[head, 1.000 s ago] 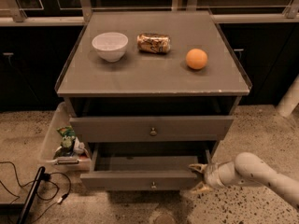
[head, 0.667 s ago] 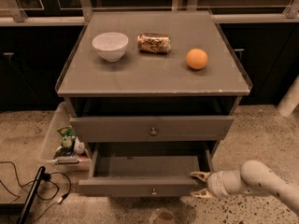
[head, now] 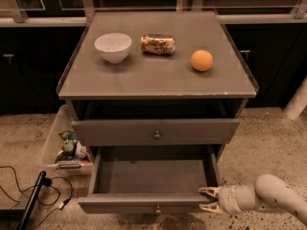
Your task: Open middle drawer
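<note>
The middle drawer of the grey cabinet is pulled well out. Its plain grey inside shows and holds nothing. Its front panel has a small brass knob at centre. My gripper is at the right end of that front panel, reaching in from the right on a pale arm. Its two fingers are spread apart, one above and one below the panel's top edge. The drawer above is nearly shut. Anything below the open drawer is out of view.
On the cabinet top stand a white bowl, a can lying on its side and an orange. A white bin with packets sits on the floor at left, with cables and a black rod.
The middle drawer has slid further out toward the camera. My gripper has moved with its right end, forward and down in the view.
</note>
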{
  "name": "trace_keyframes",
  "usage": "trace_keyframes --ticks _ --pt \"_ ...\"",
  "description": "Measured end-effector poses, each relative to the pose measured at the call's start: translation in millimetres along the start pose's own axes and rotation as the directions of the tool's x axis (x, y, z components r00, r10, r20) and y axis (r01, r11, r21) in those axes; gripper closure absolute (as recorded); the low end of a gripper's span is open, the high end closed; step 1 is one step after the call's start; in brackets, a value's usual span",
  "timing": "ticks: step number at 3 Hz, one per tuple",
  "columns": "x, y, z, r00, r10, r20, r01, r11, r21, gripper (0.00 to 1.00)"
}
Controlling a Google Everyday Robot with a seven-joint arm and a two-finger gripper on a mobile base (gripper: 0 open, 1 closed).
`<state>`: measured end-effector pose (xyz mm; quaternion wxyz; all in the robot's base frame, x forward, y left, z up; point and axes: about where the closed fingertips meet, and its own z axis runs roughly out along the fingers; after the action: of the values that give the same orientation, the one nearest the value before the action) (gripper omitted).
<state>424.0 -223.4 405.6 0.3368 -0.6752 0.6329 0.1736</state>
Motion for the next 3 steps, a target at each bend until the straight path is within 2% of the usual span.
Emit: trace_keyframes --ticks 1,3 --pt "-0.2 0.0 0.2 1.0 0.0 0.0 0.0 1.0 0.0 0.91" --pt "-0.2 0.0 0.3 1.0 0.0 0.0 0.0 1.0 0.0 0.44"
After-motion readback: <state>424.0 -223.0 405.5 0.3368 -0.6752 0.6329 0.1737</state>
